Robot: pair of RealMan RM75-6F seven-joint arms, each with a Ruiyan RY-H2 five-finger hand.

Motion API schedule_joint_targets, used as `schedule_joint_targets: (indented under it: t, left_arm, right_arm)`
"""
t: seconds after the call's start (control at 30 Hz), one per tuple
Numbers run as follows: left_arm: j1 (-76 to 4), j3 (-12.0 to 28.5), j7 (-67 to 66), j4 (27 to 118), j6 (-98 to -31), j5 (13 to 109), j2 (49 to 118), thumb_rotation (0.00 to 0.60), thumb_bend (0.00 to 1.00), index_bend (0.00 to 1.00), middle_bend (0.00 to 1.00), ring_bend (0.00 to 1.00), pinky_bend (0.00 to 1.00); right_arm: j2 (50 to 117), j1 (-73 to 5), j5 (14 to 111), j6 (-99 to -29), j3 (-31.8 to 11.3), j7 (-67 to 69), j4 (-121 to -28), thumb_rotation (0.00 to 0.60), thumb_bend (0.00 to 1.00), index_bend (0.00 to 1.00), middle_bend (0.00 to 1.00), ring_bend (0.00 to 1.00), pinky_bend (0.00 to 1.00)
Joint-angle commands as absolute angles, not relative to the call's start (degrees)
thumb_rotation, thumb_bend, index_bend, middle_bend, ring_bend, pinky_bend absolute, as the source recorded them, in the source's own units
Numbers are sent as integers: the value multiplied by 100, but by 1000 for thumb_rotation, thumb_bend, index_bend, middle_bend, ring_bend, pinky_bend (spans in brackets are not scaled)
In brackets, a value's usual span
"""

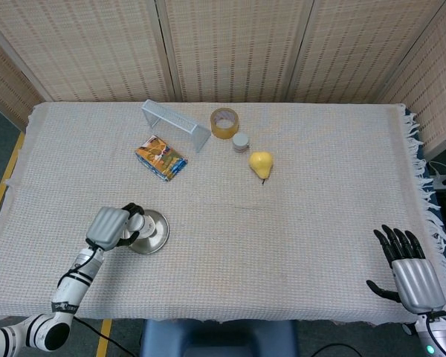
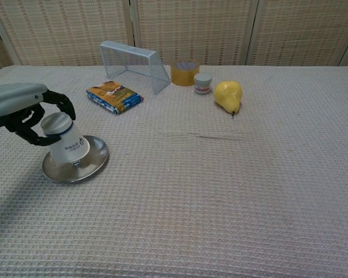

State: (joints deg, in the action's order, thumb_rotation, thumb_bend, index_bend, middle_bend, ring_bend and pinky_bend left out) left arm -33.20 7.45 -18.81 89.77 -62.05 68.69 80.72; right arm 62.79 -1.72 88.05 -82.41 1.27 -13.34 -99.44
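A white cup (image 2: 65, 142) is held upside down, tilted, just above a round metal plate (image 2: 93, 164) near the table's front left. My left hand (image 2: 29, 113) wraps its dark fingers around the cup's top, holding it. My right hand (image 1: 410, 268) rests at the front right edge, fingers spread and holding nothing. Farther back lie a snack packet (image 2: 114, 96), a clear box (image 2: 136, 65), a tape roll (image 2: 185, 72), a small jar (image 2: 202, 83) and a yellow pear (image 2: 228, 95).

- White cup (image 2: 65, 142) held just above silver plate (image 2: 95, 157).
- Yellow pear (image 2: 228, 95).
- Yellow-brown tape roll (image 2: 185, 73).
- Orange-and-blue patterned packet (image 2: 114, 97).
- Beige waffle-weave cloth over the bench (image 2: 232, 191).
- Grey-and-black left robot hand (image 2: 29, 113).
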Motion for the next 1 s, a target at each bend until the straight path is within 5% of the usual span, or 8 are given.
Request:
schedule_joint_targets:
  t: [0.03, 0.33, 0.7, 0.8, 0.93, 1.0]
  left_arm:
    - [-3149, 748, -1801, 9046, -6524, 7043, 7969, 600, 385, 570, 670, 772, 957]
    - [-2613, 566, -1757, 9088, -6912, 6796, 7458, 600, 383, 542, 645, 772, 957]
    - [-2495, 366, -1400, 8512, -6625, 6911, 7703, 600, 362, 495, 596, 772, 956]
    - [-2520, 331, -1479, 8464, -6538, 6948, 7719, 600, 360, 405, 513, 767, 953]
    - [-2535, 327, -1601, 8544, -6446, 6892, 7651, 600, 356, 60, 249, 741, 943]
    - [-2507, 342, -1655, 8599, -6514, 6894, 7619, 600, 355, 4, 155, 727, 940]
  right_arm:
    - [6279, -177, 8800, -8232, 126, -1335, -9943, 513, 80, 0, 0, 0, 0]
    - [6276, -164, 8836, -8265, 135, -1333, -9949, 512, 80, 0, 0, 0, 0]
    - [6318, -181, 8829, -8203, 158, -1399, -9951, 513, 81, 0, 0, 0, 0]
    - [6311, -169, 8843, -8228, 162, -1395, -9955, 513, 81, 0, 0, 0, 0]
    - [6301, -167, 8838, -8230, 159, -1377, -9952, 512, 81, 0, 0, 0, 0]
    - [6302, -168, 8832, -8232, 154, -1396, -9944, 511, 81, 0, 0, 0, 0]
